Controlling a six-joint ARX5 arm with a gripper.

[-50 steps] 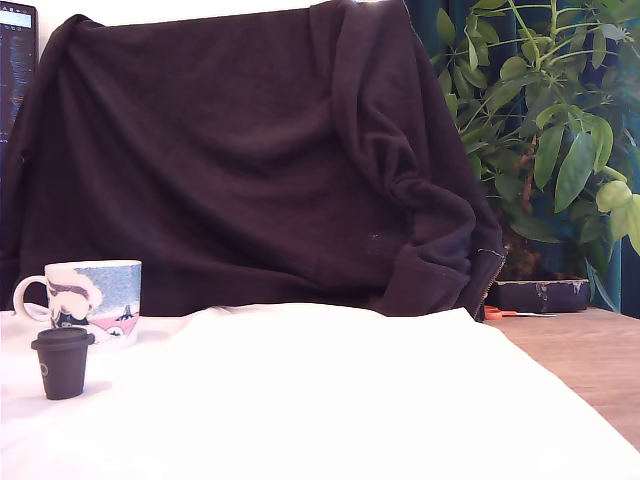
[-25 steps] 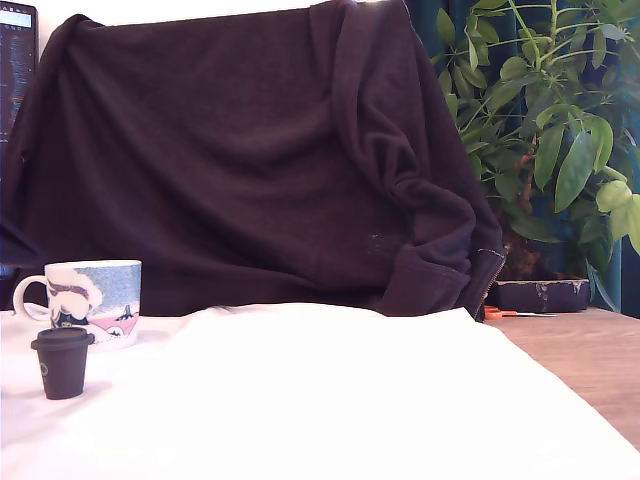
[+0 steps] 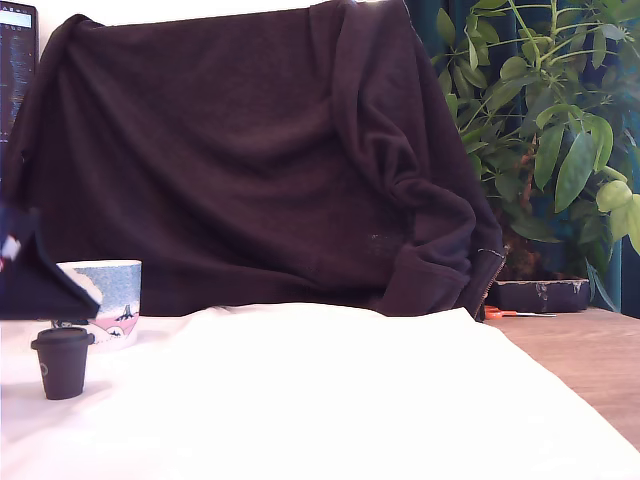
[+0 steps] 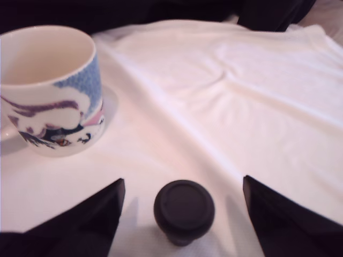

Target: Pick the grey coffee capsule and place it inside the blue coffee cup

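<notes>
1. at the far edge of the exterior view's left, a dark blue-black wedge of the robot arm juts into frame, covering the handle side of the mug behind it.
2. just to its right in that view stands the white ceramic mug with a light blue, white and pink cartoon picture, upright on a white cloth that covers the table.
3. in front of the mug, slightly nearer the camera, stands the small dark grey-brown coffee capsule shaped like a tiny takeaway cup with a wider flat lid; it is upright on the cloth, near the mug but apart from it.
4. a large dark brown fabric hangs as a backdrop behind the table.
5. on the exterior view's right are a leafy green plant and a strip of bare wooden tabletop.
6. in the wrist view, the gripper is spread wide, its two dark fingers standing on either side of the capsule with clear gaps; it grips nothing.
7. the capsule's round lid shows from above, between the fingers, and the mug sits beyond, its pale inside showing.
</notes>
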